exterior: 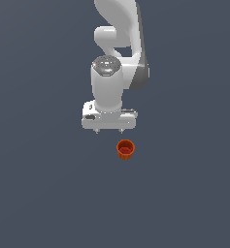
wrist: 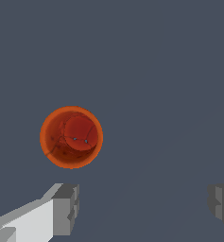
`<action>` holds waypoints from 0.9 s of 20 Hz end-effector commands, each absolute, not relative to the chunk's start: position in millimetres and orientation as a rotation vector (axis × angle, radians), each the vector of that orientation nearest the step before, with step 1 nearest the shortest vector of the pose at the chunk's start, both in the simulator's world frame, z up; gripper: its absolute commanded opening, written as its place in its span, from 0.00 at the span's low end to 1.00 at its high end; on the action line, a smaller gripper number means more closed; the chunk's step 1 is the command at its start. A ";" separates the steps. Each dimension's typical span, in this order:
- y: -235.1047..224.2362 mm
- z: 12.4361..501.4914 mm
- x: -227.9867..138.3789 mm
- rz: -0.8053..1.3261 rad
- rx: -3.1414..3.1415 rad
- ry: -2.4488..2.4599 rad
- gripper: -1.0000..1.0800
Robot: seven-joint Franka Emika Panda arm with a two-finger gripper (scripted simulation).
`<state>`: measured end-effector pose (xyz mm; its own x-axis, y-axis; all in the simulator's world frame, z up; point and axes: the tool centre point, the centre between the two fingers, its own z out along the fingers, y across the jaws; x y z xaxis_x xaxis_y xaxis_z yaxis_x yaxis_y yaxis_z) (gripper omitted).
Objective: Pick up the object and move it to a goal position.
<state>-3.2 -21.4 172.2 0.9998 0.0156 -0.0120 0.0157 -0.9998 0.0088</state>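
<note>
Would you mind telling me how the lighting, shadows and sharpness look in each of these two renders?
Exterior view: flat, even light, no cast shadow under the small orange-red ribbed pot on the plain grey-blue floor; the white pincer has soft shading only. Wrist view: the pot's round rim is sharp, no glare; the grey fingertips have blocky, pixelated edges.

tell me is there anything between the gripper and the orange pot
Nothing. Both views show only bare grey floor between the open gripper and the orange pot; the pot stands apart from the fingers.
</note>
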 end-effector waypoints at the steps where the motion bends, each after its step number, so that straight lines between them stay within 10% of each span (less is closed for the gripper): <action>1: -21.4 172.2 -3.2 -0.019 3.133 0.024 0.62; 18: -15.3 169.3 -7.6 -0.036 3.147 0.147 0.62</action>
